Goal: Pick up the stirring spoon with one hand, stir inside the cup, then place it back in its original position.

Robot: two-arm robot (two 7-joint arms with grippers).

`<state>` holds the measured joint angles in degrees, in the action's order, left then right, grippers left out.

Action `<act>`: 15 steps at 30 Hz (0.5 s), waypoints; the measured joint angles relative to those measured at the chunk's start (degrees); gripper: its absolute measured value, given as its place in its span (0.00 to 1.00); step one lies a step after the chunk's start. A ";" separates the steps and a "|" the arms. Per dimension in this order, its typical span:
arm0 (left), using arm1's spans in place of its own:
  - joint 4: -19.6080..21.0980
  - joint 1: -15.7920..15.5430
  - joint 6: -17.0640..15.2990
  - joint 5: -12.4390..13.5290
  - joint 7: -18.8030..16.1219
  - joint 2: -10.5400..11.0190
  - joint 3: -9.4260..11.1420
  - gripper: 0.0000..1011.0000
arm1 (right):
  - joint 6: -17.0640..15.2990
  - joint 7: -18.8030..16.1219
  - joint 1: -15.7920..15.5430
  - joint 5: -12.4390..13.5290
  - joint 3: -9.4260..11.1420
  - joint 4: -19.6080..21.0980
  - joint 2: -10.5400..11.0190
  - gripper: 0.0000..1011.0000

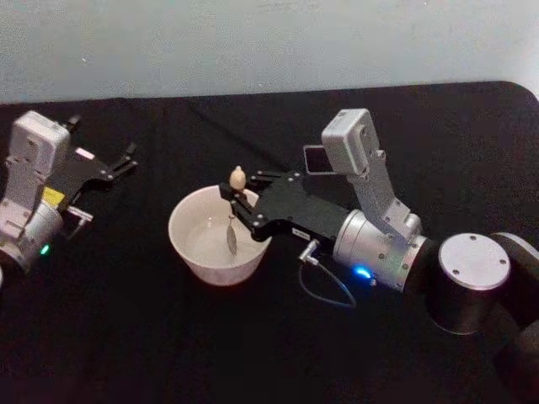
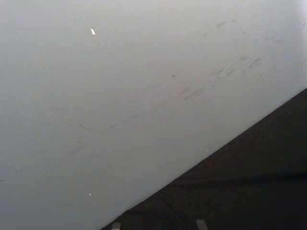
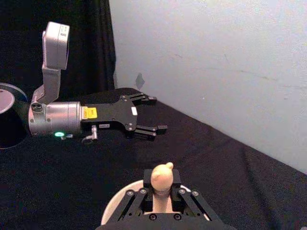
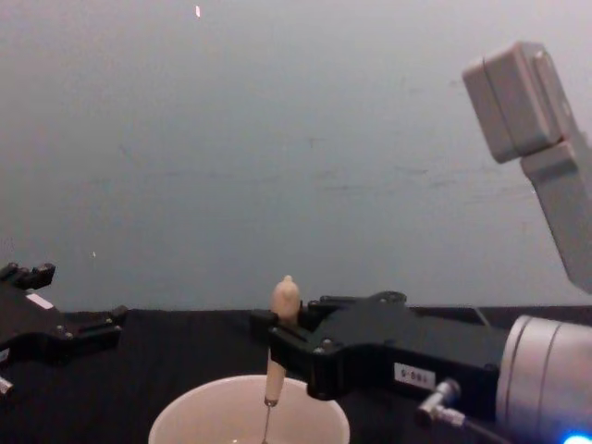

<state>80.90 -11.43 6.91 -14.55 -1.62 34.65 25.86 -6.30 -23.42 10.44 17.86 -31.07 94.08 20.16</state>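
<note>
The spoon (image 1: 238, 178) stands nearly upright in the cup (image 1: 215, 273), bowl down inside, wooden handle above the rim; the right gripper (image 1: 238, 200) is clamped on the handle, reaching in over the cup's right rim; the cup sits mid-table (image 1: 126, 337), well off the far edge; the holder (image 1: 317, 158) stands just behind that gripper; the left gripper (image 1: 126, 160) is spread and empty, nearer the far edge on the left.

Smooth pale wooden handle and thin shiny metal shaft on the stirring spoon (image 4: 273, 375); smooth, faintly glossy cream-white cup (image 1: 212, 271); matt black tablecloth (image 1: 126, 337).
</note>
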 joint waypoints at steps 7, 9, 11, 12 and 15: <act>0.00 0.00 0.00 0.00 0.00 0.00 0.00 0.99 | -0.16 0.15 0.04 -0.63 0.18 -0.42 -0.51 0.19; 0.00 0.00 0.00 0.00 0.00 0.00 0.00 0.99 | -0.16 0.20 -0.01 -0.77 0.36 -0.46 -0.59 0.19; 0.00 0.00 0.00 0.00 0.00 0.00 0.00 0.99 | -0.16 0.23 -0.04 -0.83 0.51 -0.46 -0.61 0.19; 0.00 0.00 0.00 0.00 0.00 0.00 0.00 0.99 | -0.16 0.25 -0.12 -0.87 0.69 -0.45 -0.61 0.19; 0.00 0.00 0.00 0.00 0.00 0.00 0.00 0.99 | -0.14 0.25 -0.27 -0.89 1.00 -0.31 -0.52 0.19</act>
<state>80.90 -11.43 6.91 -14.55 -1.62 34.65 25.86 -6.44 -23.17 10.16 16.97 -30.07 93.77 19.64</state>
